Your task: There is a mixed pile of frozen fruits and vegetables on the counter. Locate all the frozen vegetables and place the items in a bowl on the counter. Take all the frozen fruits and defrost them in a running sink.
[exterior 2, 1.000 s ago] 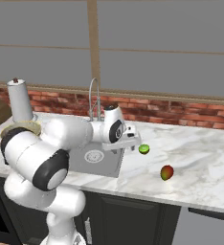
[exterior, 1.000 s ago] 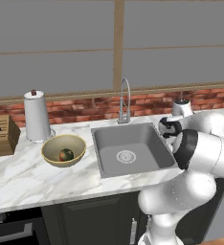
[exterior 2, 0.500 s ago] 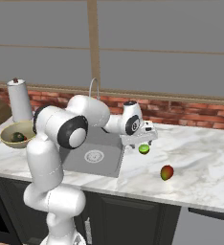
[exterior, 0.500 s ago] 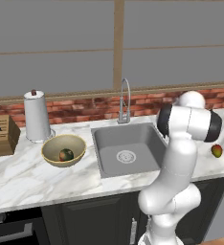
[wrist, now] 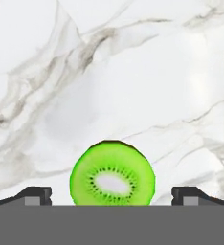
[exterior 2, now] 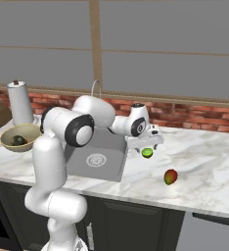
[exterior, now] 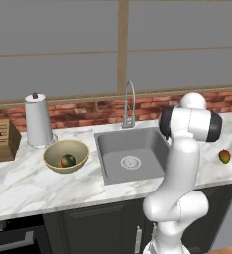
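A: Arm has swung right since a second ago; claw (exterior 2: 147,145) now hangs over the lime-green fruit (exterior 2: 147,153), past the sink (exterior 2: 98,156).

B: Claw state?

A: Jaws spread wide, nothing held. The fruit sits on the worktop (exterior 2: 204,166) between the fingertips (wrist: 37,194). Red-yellow-green fruit (exterior 2: 171,176) lies near it. Dark green vegetable (exterior: 68,160) is in the bowl (exterior: 52,151).

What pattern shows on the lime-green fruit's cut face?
Kiwi: white core ringed by black seeds; clearest in hand view.
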